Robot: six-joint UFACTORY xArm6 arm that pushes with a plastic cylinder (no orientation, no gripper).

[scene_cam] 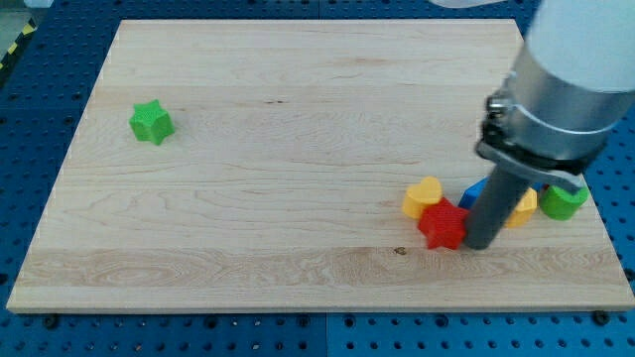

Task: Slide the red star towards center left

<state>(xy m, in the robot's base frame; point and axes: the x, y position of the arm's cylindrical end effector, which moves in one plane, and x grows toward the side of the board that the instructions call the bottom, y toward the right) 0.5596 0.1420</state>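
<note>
The red star (443,224) lies on the wooden board (298,159) at the view's lower right. My tip (480,245) stands right against the star's right side. A yellow heart (422,196) touches the star from the upper left. A blue block (474,192) shows just behind the rod, mostly hidden. A yellow block (522,207) is partly hidden to the rod's right. A green block (563,201) sits further right, near the board's right edge.
A green star (151,121) sits alone at the view's upper left. The arm's grey and white body (566,79) fills the upper right. A blue perforated table surrounds the board.
</note>
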